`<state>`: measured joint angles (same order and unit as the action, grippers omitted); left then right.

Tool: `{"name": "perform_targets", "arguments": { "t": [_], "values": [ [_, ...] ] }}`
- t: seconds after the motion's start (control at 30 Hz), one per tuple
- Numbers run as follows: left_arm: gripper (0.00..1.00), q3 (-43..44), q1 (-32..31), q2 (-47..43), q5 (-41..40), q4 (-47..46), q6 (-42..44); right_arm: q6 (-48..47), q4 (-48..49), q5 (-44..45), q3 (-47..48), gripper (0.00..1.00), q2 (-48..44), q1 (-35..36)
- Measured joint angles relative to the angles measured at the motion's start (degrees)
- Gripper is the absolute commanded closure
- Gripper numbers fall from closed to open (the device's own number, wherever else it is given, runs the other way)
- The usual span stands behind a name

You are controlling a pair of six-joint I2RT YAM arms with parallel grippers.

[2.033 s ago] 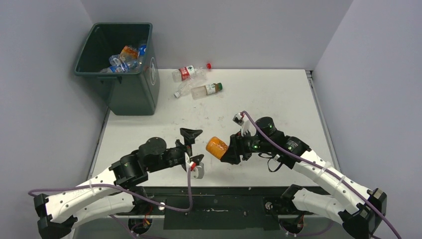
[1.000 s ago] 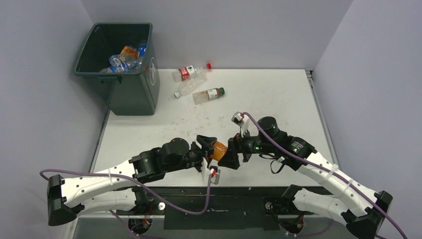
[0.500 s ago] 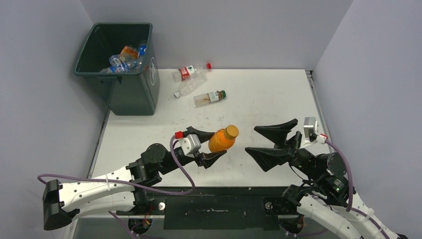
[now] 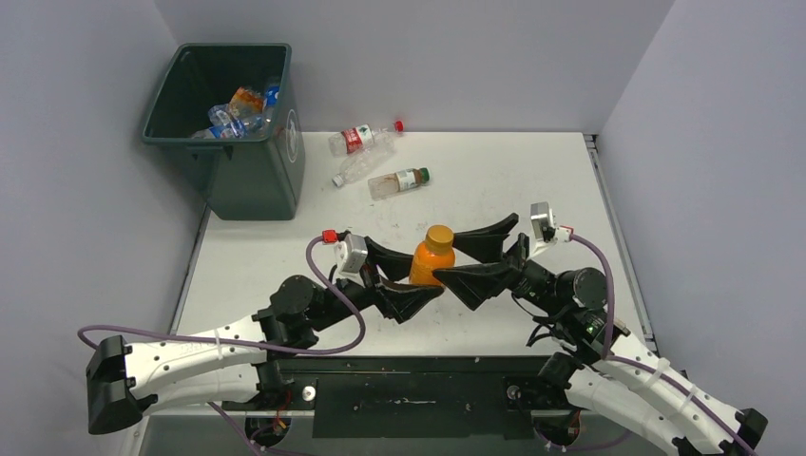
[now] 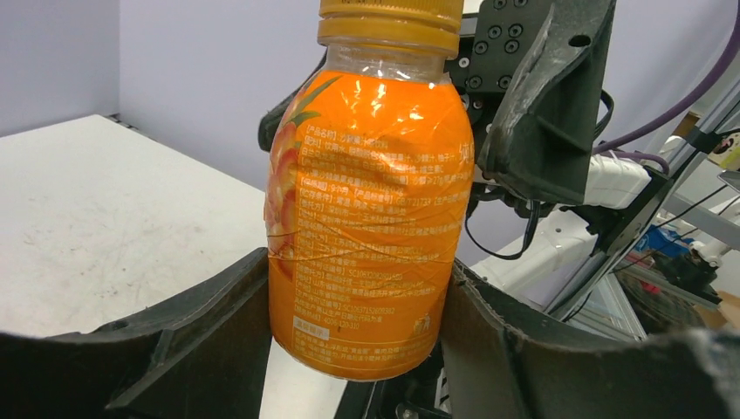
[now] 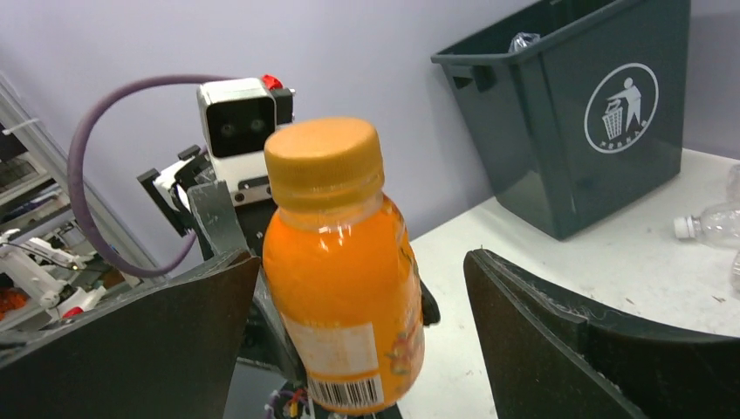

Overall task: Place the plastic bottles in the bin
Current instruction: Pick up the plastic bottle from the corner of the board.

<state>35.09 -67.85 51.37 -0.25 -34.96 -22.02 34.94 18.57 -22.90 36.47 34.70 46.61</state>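
top external view, left to right: a dark green-grey bin (image 4: 252, 180) stands by the far left corner of the table (image 4: 551, 171), with several crushed bottles (image 4: 238, 109) lying inside it. just right of the bin, three loose bottles lie on their sides on the table: a red-labelled bottle (image 4: 364, 139) with a red cap, a clear bottle (image 4: 354, 169) with a white cap, and a green-capped bottle (image 4: 397, 181). nearer the front edge, the left gripper (image 4: 426, 277) holds the orange bottle (image 4: 433, 258) upright, orange cap on top. left wrist view: both fingers (image 5: 201, 340) are closed against the sides of the bottle's lower body. the right gripper (image 4: 447, 258) faces the same bottle from the right with its jaws wide, one finger on each side. right wrist view: one finger (image 6: 131, 340) lies just beside the bottle, the other stands apart from it.
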Motion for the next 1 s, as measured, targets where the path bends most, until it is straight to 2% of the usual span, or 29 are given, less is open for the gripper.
{"name": "perform_targets", "arguments": {
  "t": [0.1,0.17,0.33,0.4,0.53,0.6,0.63,0.67,0.83,1.0],
  "values": [
    [0.78,0.04,-0.04,0.42,0.76,-0.02,-0.92,1.46,3.52,-0.13,-0.50,0.03,1.36,0.04],
    [0.78,0.04,-0.04,0.46,0.98,-0.09,-1.33,1.88,4.39,-0.13,-0.55,0.09,2.29,0.15],
    [0.80,0.04,0.02,0.59,0.87,-0.44,-1.36,2.45,5.73,-0.72,-0.55,0.11,4.55,0.79],
    [0.80,0.04,0.02,0.72,0.85,-0.44,-1.31,2.43,5.66,-0.90,-0.55,0.20,5.07,1.14],
    [0.78,0.04,0.11,1.09,-0.02,-0.09,-1.14,2.40,5.86,-1.27,-0.55,0.51,6.05,2.05],
    [0.48,0.04,0.15,1.27,-0.15,-0.26,-1.27,1.77,5.75,-1.09,-0.61,0.58,6.10,2.19],
    [0.28,0.04,0.15,1.29,-0.15,-0.35,-1.22,1.62,5.70,-0.96,-0.61,0.59,6.08,2.19],
    [0.02,0.04,0.15,1.29,-0.13,-0.39,-1.18,1.42,5.75,-0.90,-0.61,0.61,6.08,2.23],
    [0.04,-0.39,-0.04,-0.22,0.81,-0.44,-0.35,-2.10,1.62,-0.13,-0.48,0.65,4.37,2.36],
    [0.04,-1.31,-0.04,-8.33,-2.64,0.52,1.05,-9.68,-8.76,1.86,-0.33,0.67,0.33,2.47]
  ]
}}
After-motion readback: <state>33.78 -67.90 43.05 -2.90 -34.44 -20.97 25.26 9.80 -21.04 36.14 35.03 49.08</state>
